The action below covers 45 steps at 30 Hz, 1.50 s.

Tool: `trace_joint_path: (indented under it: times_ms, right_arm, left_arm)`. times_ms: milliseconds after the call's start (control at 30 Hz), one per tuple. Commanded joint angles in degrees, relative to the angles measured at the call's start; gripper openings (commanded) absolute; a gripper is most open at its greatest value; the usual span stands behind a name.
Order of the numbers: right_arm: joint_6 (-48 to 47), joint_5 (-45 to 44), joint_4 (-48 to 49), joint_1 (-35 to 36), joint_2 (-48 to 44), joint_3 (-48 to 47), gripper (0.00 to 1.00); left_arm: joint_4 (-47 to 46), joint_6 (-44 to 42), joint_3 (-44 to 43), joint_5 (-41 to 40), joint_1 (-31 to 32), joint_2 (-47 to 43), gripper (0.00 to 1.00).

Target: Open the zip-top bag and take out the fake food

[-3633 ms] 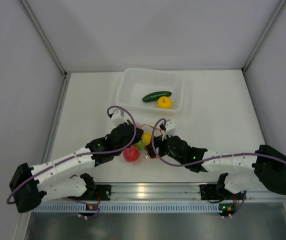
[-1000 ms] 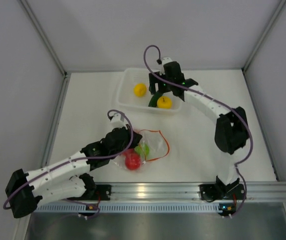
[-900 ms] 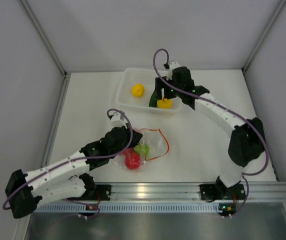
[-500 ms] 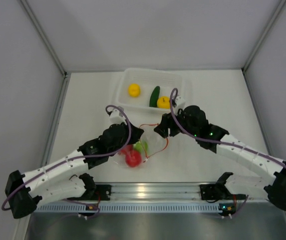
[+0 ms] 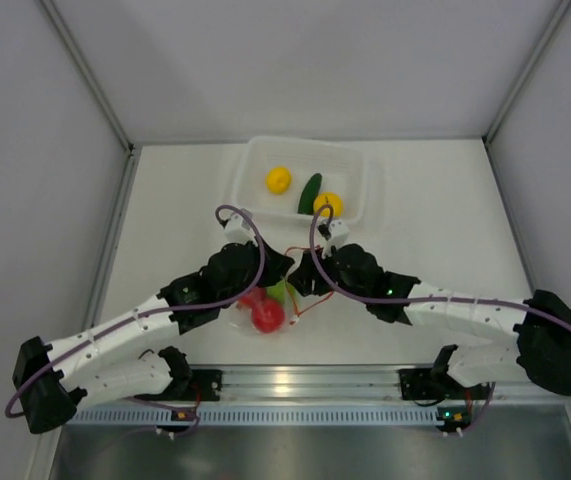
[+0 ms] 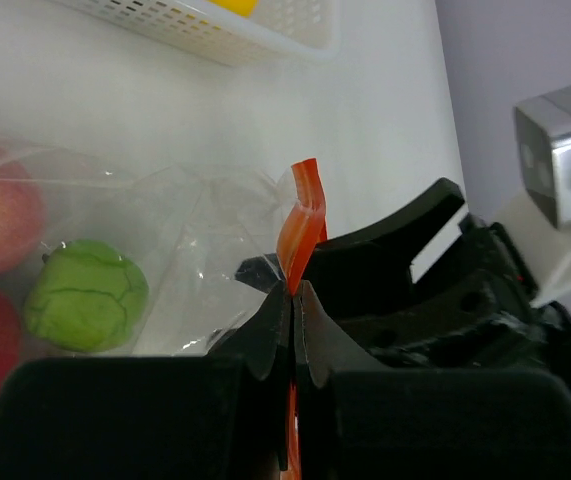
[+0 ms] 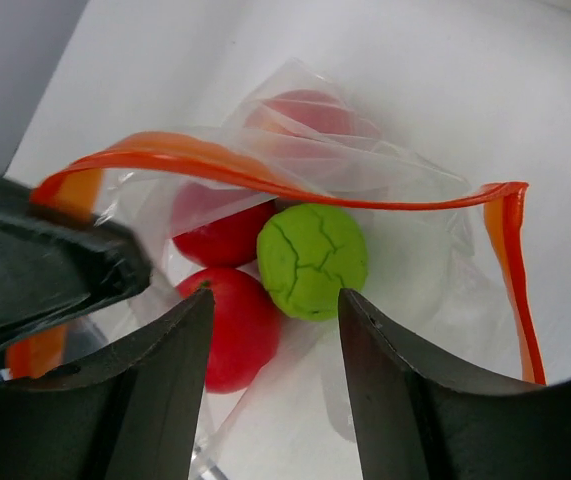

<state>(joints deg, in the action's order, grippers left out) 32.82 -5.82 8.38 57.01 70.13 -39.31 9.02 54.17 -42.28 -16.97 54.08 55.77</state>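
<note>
The clear zip-top bag lies on the table with its orange-red zip strip pulled open. Inside it are a light-green ball, red fruits and a pinkish one. My left gripper is shut on the zip strip and holds that edge up. My right gripper is open at the bag's mouth, its fingers either side of the green ball and apart from it. The green ball also shows in the left wrist view.
The translucent white basket stands behind the bag and holds a dark green cucumber and two yellow fruits. Both arms meet over the bag near the table's front. Grey walls close the sides.
My right arm has come back from the basket to the bag's mouth, leaving a second yellow fruit in the basket. My left gripper keeps its hold on the zip strip.
</note>
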Motion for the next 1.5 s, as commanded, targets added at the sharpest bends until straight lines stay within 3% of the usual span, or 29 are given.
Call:
trace_joint_path:
  times_ms: [0, 233, 500, 833, 1033, 1167, 1267, 1400, 1467]
  right_arm:
    - [4.09, -9.28, 9.1, 2.13, 3.87, -0.07, 0.54]
    - [11.03, -14.91, 19.29, 5.03, 9.67, 2.4, 0.53]
    - [10.25, -20.37, 17.19, 7.15, 19.69, -3.05, 0.52]
    - [3.92, -14.58, 20.71, 6.88, 31.02, -6.39, 0.59]
    - [3.75, -11.14, 23.79, 6.88, 31.48, -5.25, 0.61]
    - [2.69, -9.92, 20.54, 6.88, 31.04, -4.9, 0.72]
    - [2.69, -8.94, 20.27, 6.97, 30.07, -2.8, 0.76]
    - [2.78, -9.55, 21.15, 6.97, 28.84, -0.51, 0.71]
    - [2.69, -10.35, 20.8, 6.88, 28.57, -0.5, 0.61]
  left_arm:
    - [-1.28, 2.16, -2.02, 2.64, 0.06, -0.66, 0.0]
    - [-1.28, 3.04, -1.14, 3.44, 0.14, -2.42, 0.0]
    - [-1.28, 3.22, 1.85, 2.04, 0.14, -3.12, 0.0]
    - [-1.28, 1.9, 4.14, 2.47, 0.06, -3.91, 0.0]
    - [-1.11, 1.2, 4.75, 1.94, 0.06, -4.26, 0.0]
    - [-0.67, 1.02, 4.93, 1.07, 0.06, -4.44, 0.0]
    - [0.03, 0.76, 4.93, -0.34, 0.06, -4.27, 0.0]
    - [0.21, 0.5, 4.84, -1.31, 0.06, -3.91, 0.0]
    - [0.21, 0.32, 4.58, -1.49, -0.03, -3.39, 0.0]
